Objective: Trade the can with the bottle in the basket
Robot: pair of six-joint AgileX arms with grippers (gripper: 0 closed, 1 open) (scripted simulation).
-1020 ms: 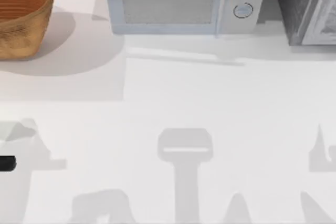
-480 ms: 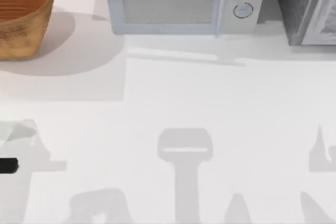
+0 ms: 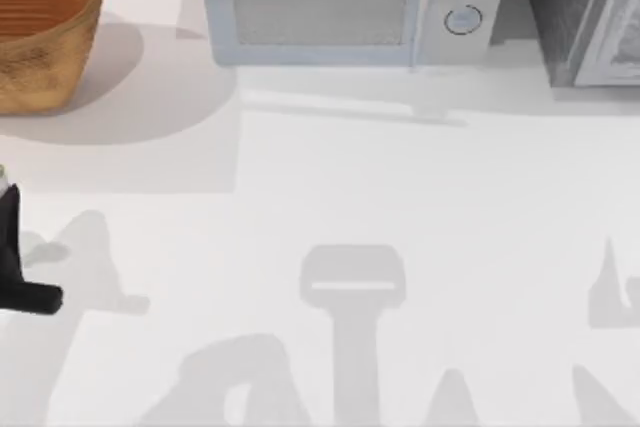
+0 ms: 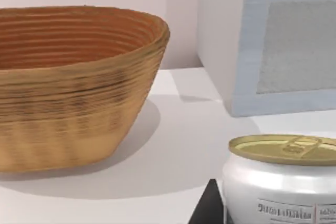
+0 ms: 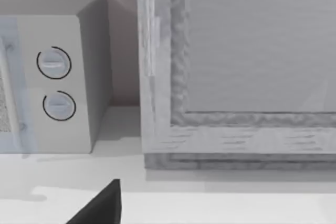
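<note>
Overhead, I see the basket (image 3: pixel 40 27) at the table's (image 3: pixel 400 197) far left corner, beside the microwave (image 3: pixel 345 5) along the far edge, and my left arm (image 3: pixel 15 267) at the left edge. Its wrist camera adds the can (image 4: pixel 281 179) upright, gold top up, close before the lens and near the basket's wall (image 4: pixel 73 87). Whether the left gripper pinches it I cannot tell. My right wrist camera faces the microwave's dials (image 5: pixel 55 85) and a grey cabinet (image 5: pixel 236 72).
</note>
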